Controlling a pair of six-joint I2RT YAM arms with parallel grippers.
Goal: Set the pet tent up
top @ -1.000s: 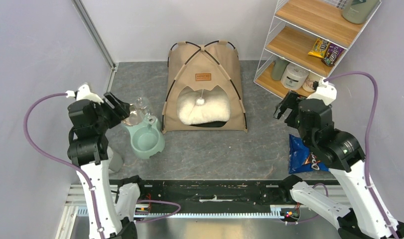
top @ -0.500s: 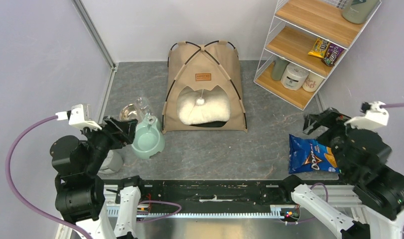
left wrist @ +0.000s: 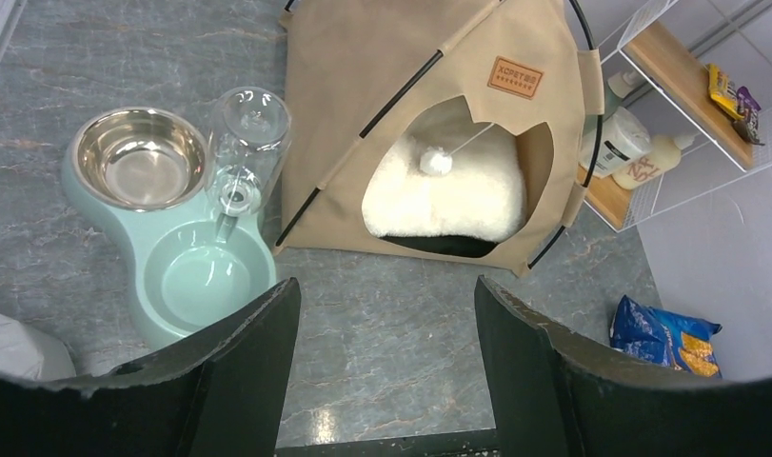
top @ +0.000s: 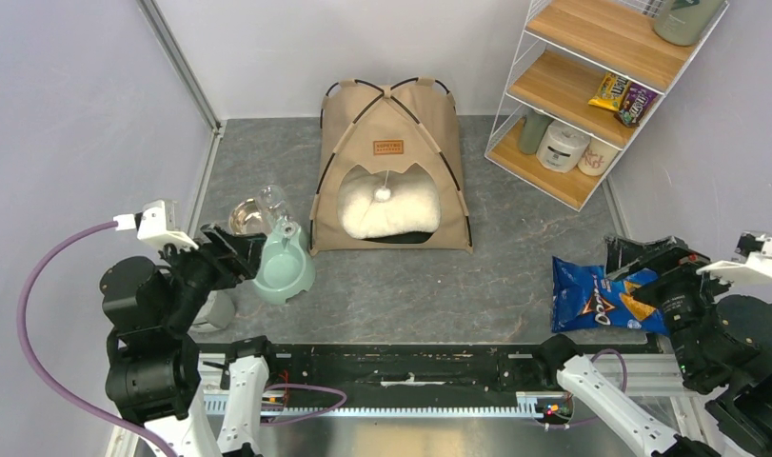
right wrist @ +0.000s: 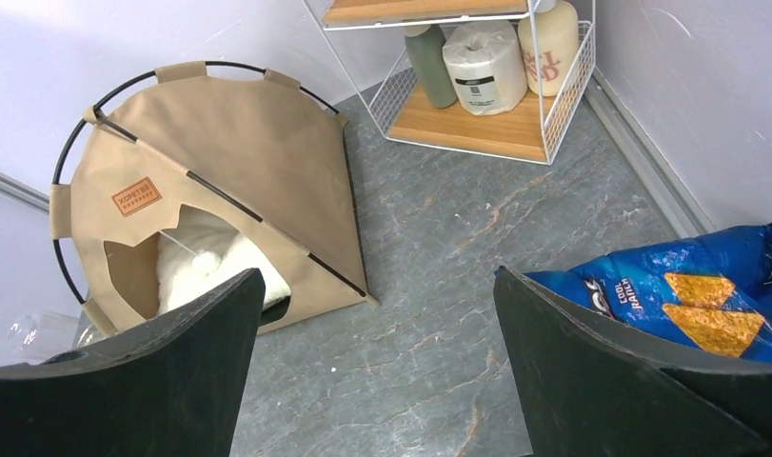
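Observation:
The pet tent (top: pixel 391 124) stands upright at the back middle of the grey floor, tan fabric with black crossing poles and a brown label patch above its arched doorway. A fluffy white pillow (top: pixel 386 214) lies inside, with a small white pompom hanging in the doorway. The tent also shows in the left wrist view (left wrist: pixel 382 86) and in the right wrist view (right wrist: pixel 239 143). My left gripper (top: pixel 234 249) (left wrist: pixel 386 290) hovers open at the near left, far from the tent. My right gripper (top: pixel 639 259) (right wrist: pixel 377 276) hangs open at the near right, nothing between its fingers.
A mint green feeder (top: pixel 282 271) with a steel bowl (top: pixel 244 214) and a clear water bottle sits left of the tent, close to my left gripper. A blue chips bag (top: pixel 591 305) lies under my right gripper. A wire and wood shelf (top: pixel 591 95) stands at the back right.
Both arms have drawn back toward the near edge, the right one over the chips bag. The left gripper is still close to the feeder. The tent has not moved.

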